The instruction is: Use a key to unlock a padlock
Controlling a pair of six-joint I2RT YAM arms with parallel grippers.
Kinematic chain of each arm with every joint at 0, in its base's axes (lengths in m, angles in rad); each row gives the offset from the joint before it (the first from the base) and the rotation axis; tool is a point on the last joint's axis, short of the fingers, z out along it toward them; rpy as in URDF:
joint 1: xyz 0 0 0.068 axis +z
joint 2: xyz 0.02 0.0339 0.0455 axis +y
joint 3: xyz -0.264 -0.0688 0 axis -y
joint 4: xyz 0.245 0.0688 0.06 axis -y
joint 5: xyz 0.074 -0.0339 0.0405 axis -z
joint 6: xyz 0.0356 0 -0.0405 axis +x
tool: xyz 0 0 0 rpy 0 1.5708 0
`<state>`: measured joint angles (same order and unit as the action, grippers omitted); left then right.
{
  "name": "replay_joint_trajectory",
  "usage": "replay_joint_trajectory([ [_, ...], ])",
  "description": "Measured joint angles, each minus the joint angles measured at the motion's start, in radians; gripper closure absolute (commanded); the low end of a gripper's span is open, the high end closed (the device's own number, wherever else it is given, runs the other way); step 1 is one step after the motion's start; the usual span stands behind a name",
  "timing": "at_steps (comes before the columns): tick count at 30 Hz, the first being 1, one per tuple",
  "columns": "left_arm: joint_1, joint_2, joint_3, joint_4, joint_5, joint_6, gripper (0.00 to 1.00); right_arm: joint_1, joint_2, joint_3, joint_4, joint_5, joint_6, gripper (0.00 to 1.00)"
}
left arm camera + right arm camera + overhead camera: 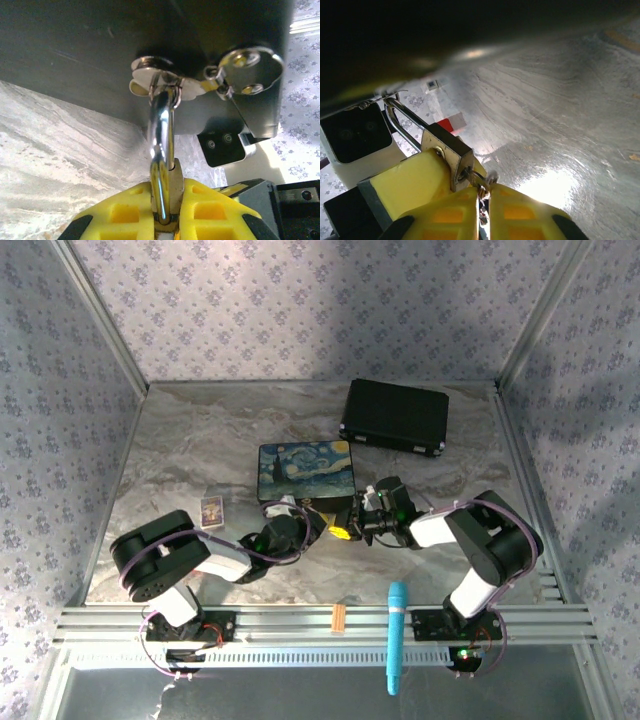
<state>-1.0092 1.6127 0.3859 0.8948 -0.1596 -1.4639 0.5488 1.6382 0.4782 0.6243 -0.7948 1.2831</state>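
Overhead, both arms met at mid-frame, just below the painted box (305,468), their tips too small there to read. Closer in, the left wrist view caught the left gripper (167,207) at the bottom edge, its yellow fingers (122,212) pinched tight on the padlock (174,174). The silver shackle (161,135) rose up the middle of that frame and passed through the hasp (165,82) on the box's dark front wall. The right wrist view gave the other side: the padlock (446,149) stood left of centre, clamped against a yellow pad. At the lower edge the right gripper (484,212) had its fingers (520,215) closed to a slit on the key (481,187), which sat at the keyhole in the lock's end face. A red tag (447,124) lay behind it on the marbled table (560,100). The wide shot also took in a black case (395,417) at upper right, a printed card (211,510) at left and a blue tool (397,635) across the rail (300,625) at bottom
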Motion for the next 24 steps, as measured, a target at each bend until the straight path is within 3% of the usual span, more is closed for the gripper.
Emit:
replay_joint_trajectory([
  [5,-0.005,-0.007,0.007,-0.011,0.029,-0.021,1.0,0.007,-0.076,0.001,-0.144,0.073,-0.1,0.62],
  [15,0.0,-0.065,0.007,-0.155,0.119,-0.041,1.0,0.022,-0.301,0.023,-0.499,0.279,-0.377,0.49],
  [19,0.001,-0.068,0.007,-0.168,0.122,-0.042,1.0,0.105,-0.371,0.044,-0.672,0.424,-0.535,0.43],
  [20,0.001,-0.069,0.007,-0.169,0.122,-0.042,1.0,0.151,-0.407,0.055,-0.717,0.493,-0.584,0.39],
  [22,0.002,-0.073,0.007,-0.175,0.122,-0.043,1.0,0.245,-0.481,0.069,-0.762,0.631,-0.669,0.01],
  [24,0.006,-0.08,0.008,-0.184,0.122,-0.049,1.0,0.34,-0.553,0.069,-0.768,0.75,-0.778,0.01],
])
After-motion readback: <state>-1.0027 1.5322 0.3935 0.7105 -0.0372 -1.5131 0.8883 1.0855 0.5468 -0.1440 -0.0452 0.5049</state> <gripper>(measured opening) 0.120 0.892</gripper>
